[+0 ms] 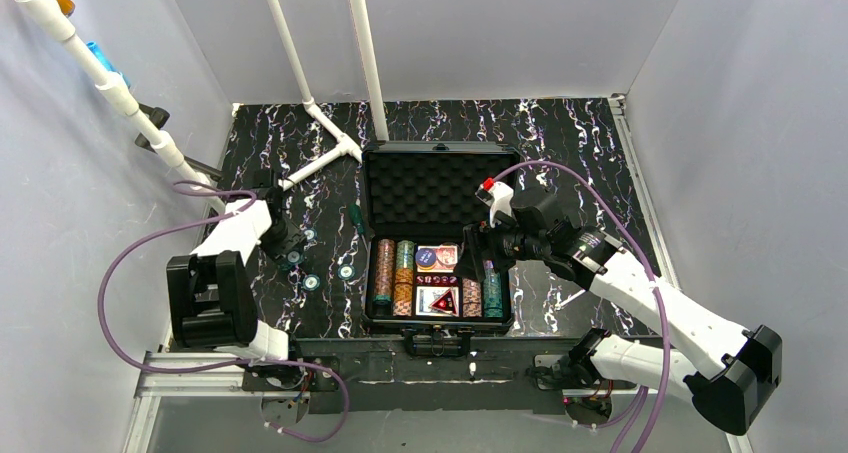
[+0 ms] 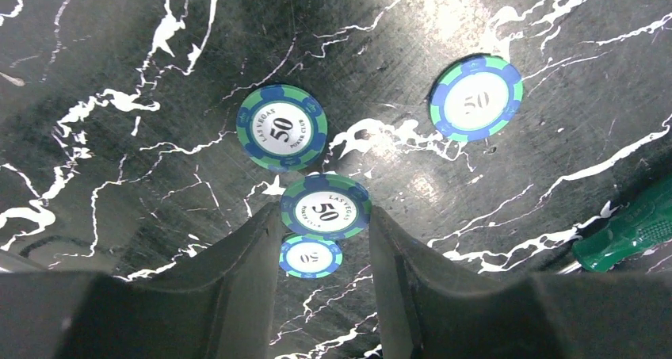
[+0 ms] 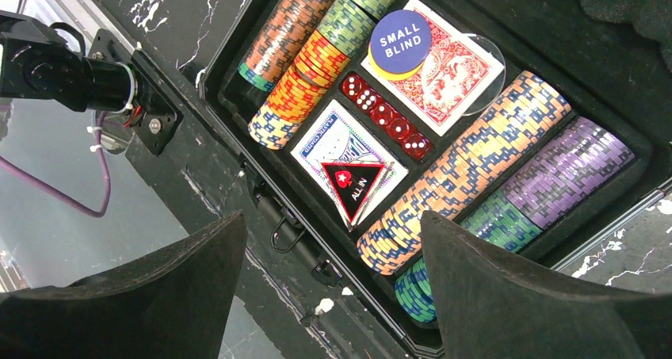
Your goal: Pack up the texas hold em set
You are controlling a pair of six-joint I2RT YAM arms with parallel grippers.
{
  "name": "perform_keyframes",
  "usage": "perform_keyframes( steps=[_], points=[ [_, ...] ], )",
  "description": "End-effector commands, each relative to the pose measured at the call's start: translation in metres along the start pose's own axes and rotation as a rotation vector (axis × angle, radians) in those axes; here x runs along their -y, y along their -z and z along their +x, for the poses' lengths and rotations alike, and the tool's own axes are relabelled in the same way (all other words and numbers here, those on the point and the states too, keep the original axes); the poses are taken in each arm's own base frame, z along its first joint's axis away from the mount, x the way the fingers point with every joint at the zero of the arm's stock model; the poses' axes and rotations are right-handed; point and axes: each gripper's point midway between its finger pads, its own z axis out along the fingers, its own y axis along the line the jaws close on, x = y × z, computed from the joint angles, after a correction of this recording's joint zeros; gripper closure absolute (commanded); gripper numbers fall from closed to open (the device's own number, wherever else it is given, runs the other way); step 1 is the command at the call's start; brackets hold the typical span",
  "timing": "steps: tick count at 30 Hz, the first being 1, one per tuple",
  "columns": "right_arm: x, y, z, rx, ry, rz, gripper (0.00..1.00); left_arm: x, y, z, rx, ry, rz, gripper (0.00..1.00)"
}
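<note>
The black case (image 1: 370, 235) lies open in the middle of the table, its foam lid (image 1: 430, 185) tilted back. It holds rows of striped chips (image 3: 467, 165), two card decks (image 3: 444, 78), red dice (image 3: 386, 115), a red triangle piece (image 3: 353, 186) and a "small blind" disc (image 3: 401, 41). Several blue-green chips (image 1: 311, 281) lie loose on the table left of the case. My left gripper (image 1: 288, 245) is down among them, its fingers closed to chip width on one "50" chip (image 2: 326, 207). My right gripper (image 3: 333, 216) is open and empty above the case's front right.
Two more "50" chips (image 2: 281, 127) (image 2: 476, 97) lie beyond my left fingertips, and a smaller chip shape (image 2: 310, 256) shows under the gripped one. A green-handled tool (image 1: 355, 218) lies by the case's left wall. White pipes (image 1: 330, 138) stand at the back left.
</note>
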Motion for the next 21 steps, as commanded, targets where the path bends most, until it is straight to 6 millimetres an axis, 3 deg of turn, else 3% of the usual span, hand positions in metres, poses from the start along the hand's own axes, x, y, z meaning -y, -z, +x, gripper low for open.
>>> perform_keyframes(
  steps=[1, 7, 21],
  points=[
    [-0.002, 0.003, -0.007, 0.036, 0.021, -0.01, 0.13, -0.018, 0.017, -0.006, 0.04, -0.03, -0.05, 0.82],
    [-0.002, 0.002, -0.006, 0.035, 0.02, -0.015, 0.13, -0.03, 0.013, -0.011, 0.021, 0.017, -0.037, 0.82],
    [-0.001, 0.002, -0.006, 0.034, 0.018, -0.014, 0.13, -0.024, -0.012, -0.021, -0.053, 0.01, -0.042, 0.78]
  ],
)
